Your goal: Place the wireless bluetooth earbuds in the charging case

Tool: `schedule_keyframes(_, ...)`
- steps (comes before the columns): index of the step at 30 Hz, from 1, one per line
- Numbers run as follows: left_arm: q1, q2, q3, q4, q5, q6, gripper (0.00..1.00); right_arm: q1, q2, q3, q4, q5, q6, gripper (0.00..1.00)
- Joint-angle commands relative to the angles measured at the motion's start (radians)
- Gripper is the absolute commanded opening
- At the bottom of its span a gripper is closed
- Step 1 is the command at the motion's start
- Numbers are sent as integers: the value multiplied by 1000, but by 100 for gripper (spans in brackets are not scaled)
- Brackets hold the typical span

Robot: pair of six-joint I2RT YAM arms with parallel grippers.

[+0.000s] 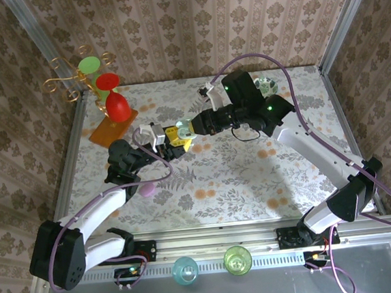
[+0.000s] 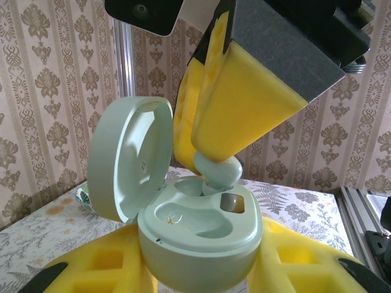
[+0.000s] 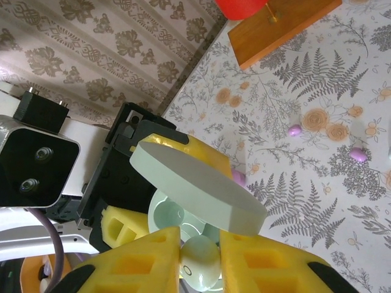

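Note:
My left gripper (image 1: 169, 139) is shut on a mint-green charging case (image 2: 201, 244), held upright between its yellow pads with the lid (image 2: 131, 159) swung open to the left. The right gripper (image 3: 200, 261) comes in from above, its yellow pads shut on a mint earbud (image 3: 201, 265). That earbud (image 2: 219, 170) sits tip-down in the case's rear socket; the front socket is bare. The two grippers meet over mid-table, where the case (image 1: 180, 133) shows between them. Two lilac earbuds (image 3: 295, 130) (image 3: 358, 155) lie loose on the tablecloth.
A wooden stand (image 1: 112, 130) with red and green goblets occupies the back left corner. A lilac object (image 1: 146, 189) lies by the left arm. Two cups, teal (image 1: 185, 269) and green (image 1: 237, 259), sit on the near rail. Patterned walls enclose the table.

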State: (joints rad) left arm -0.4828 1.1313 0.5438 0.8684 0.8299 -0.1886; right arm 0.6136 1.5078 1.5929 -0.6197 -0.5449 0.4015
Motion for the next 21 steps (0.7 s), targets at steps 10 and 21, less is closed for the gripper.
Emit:
schedule_keyframes(10,4,-11,15,71,12,-18,24,5,-4,46,-5,49,-6,44)
schedule_keyframes(21,50,-38,-2,68,12,-21,23,-31,-254,-216,210,212,14,60)
